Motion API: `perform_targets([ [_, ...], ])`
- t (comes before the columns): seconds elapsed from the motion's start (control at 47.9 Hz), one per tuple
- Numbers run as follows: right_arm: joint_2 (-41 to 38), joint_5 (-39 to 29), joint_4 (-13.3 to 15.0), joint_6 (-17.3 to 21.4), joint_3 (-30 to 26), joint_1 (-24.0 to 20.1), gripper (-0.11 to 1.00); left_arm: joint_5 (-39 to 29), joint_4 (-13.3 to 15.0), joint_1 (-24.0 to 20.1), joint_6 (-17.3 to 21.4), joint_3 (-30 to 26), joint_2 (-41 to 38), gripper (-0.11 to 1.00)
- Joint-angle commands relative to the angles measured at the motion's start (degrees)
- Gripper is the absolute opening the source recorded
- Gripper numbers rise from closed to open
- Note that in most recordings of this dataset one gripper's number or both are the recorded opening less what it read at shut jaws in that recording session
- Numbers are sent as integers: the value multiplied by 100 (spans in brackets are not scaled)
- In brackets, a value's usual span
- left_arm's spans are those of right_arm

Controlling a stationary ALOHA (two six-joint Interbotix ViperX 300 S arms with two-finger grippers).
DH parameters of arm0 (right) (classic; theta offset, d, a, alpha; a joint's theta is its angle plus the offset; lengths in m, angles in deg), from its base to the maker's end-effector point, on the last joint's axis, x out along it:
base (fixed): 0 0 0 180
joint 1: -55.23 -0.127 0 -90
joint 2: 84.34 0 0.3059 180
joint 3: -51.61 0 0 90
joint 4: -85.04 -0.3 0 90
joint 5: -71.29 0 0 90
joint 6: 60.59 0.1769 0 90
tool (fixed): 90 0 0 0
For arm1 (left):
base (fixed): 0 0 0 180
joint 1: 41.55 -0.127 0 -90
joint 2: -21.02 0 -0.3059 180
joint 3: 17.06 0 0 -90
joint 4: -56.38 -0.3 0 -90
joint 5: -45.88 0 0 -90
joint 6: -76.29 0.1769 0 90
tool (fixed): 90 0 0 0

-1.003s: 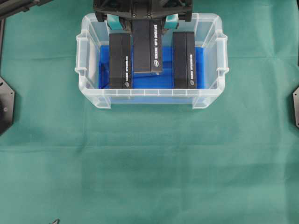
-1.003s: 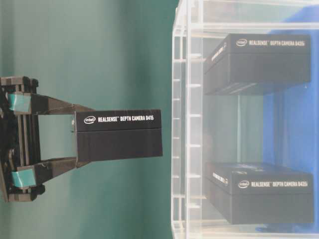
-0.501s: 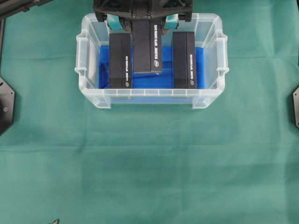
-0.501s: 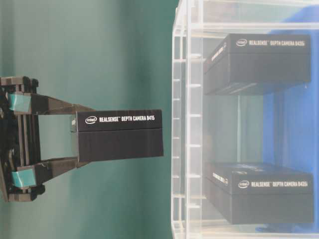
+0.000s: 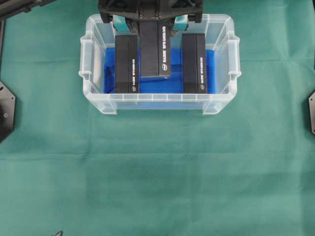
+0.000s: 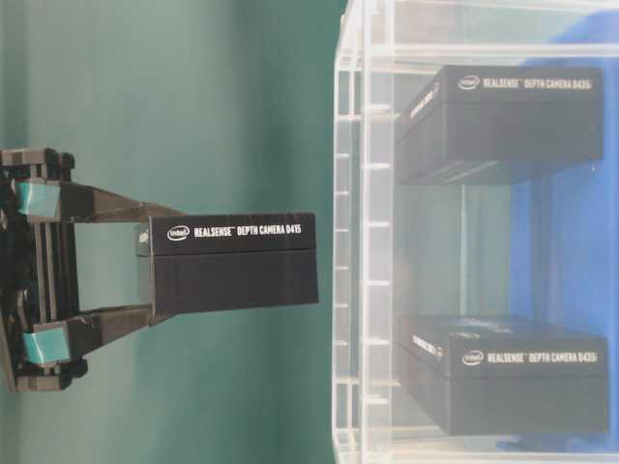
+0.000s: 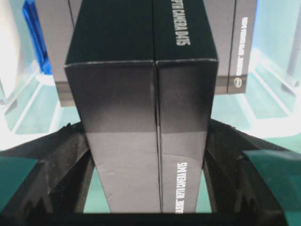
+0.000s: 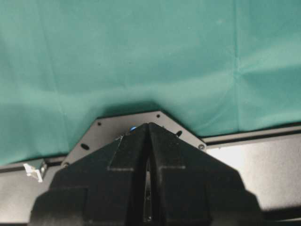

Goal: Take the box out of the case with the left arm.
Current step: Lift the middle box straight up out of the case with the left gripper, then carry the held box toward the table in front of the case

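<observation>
The left tool [image 6: 145, 280] pinches the box [image 6: 232, 263] above the case [image 5: 219, 104]; nothing has moved, so it waits

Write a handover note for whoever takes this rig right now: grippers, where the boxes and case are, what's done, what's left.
Left gripper: shut on the black rectangular cardboard box, held by its end.
Right gripper: shut, empty, parked over its own base plate.
Held box: in the table-level view it is clear of the rim of the clear plastic case, but overhead it sits above the case opening.
Two other black boxes rest on the blue liner.
Done: grasp and lift.
Left: carry the box off to the green cloth, set it down, release.
</observation>
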Motion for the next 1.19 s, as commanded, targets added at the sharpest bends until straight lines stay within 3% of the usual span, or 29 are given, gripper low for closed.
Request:
perform_targets([
  [0.0,9,-9,9,0,-123,9,0,9,0,9,0,-149,316,59],
  [0.418,0,-18,9,0,-123,9,0,-26,0,44,-35,-149,334,59],
  [0.648,9,-18,9,0,-123,9,0,-35,0,316,-141,-167,387,59],
  [1.17,0,-18,9,-9,-123,9,0,-35,-18,1644,-1556,-176,387,59],
])
